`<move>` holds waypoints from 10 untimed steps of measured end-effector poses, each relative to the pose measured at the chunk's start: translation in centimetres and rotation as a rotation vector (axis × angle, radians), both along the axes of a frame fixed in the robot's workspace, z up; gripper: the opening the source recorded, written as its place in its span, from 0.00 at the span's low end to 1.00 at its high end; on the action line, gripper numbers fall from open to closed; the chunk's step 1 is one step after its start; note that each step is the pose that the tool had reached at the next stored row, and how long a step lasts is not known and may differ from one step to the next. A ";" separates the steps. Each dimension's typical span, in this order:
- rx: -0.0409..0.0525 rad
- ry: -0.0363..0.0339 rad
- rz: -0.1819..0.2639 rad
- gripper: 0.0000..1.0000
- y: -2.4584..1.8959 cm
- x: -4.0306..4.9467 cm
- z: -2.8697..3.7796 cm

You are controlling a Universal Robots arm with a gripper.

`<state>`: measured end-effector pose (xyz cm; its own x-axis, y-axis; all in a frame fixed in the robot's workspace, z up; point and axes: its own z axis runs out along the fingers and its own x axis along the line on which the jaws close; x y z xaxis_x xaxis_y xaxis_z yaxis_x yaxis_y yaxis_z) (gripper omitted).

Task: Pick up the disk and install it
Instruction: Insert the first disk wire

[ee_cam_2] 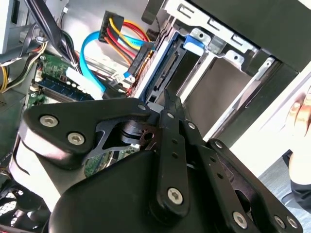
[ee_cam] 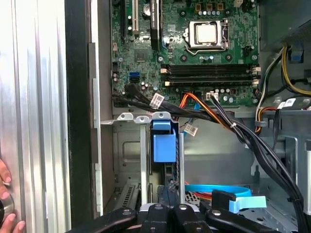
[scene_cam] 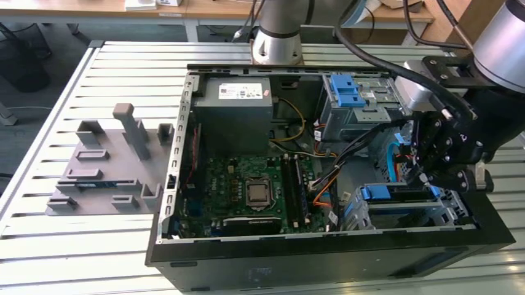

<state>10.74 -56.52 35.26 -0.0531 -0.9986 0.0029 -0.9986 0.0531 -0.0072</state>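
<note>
The disk point(ee_cam_2: 156, 73) stands on edge in a slot of the metal drive cage point(scene_cam: 447, 212) at the front right corner of the open computer case. Its blue carrier shows along the edge. In the exterior view the blue end of the disk point(scene_cam: 392, 193) sits at the cage's top. My gripper point(scene_cam: 424, 179) hangs directly over it, fingers pointing down and shut together. In the second wrist view the gripper point(ee_cam_2: 167, 101) tip is at the disk's edge; I cannot tell whether it touches. The first wrist view shows the blue carrier tab point(ee_cam: 164, 141) just beyond the gripper point(ee_cam: 170, 209).
Blue, orange and black cables point(ee_cam_2: 92, 53) run close beside the cage. The motherboard point(scene_cam: 250, 187) and grey power supply point(scene_cam: 233, 101) fill the rest of the case. A second cage with a blue latch point(scene_cam: 347, 92) stands behind. A person's hand point(ee_cam_2: 301, 114) rests outside the case wall.
</note>
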 end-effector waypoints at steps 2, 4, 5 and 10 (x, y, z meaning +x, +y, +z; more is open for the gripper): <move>-0.0002 0.0000 0.000 0.11 0.00 0.05 0.06; 0.0000 -0.0008 0.000 0.11 0.05 0.07 0.21; 0.0001 -0.0013 0.000 0.11 0.10 0.08 0.25; 0.0000 -0.0038 0.000 0.11 0.39 0.22 0.32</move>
<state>10.96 -56.13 35.58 -0.0530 -0.9986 0.0027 -0.9985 0.0530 -0.0110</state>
